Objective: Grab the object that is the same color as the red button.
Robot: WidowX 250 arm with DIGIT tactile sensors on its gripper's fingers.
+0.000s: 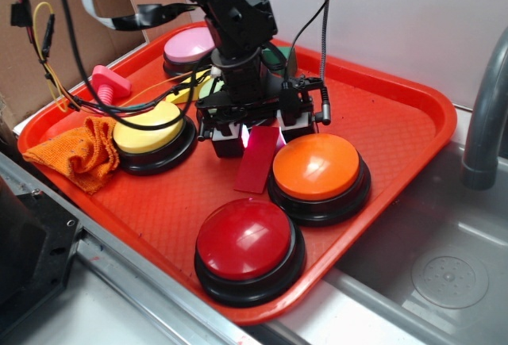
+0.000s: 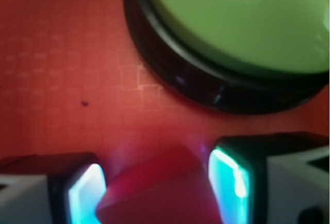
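Jaws of the gripper [image 1: 252, 132] stand narrowly apart, straddling one end of the red block [image 1: 256, 159], which lies flat on the tray [image 1: 397, 123] between the orange button [image 1: 316, 166] and yellow button [image 1: 148, 126]. Whether the pads [image 2: 85, 193] already touch it is unclear. It looks light, stiff and matte, so squeezing its long side faces should hold well.

A robot test setup built around a toy kitchen: a steel sink [image 1: 444, 266] with a grey faucet [image 1: 484, 115] beside a red tray [image 1: 397, 115] of dome buttons [image 1: 317, 172]. Loose wires [image 1: 44, 51], cardboard [image 1: 32, 12] and a plain white wall [image 1: 397, 12] suggest a lab.
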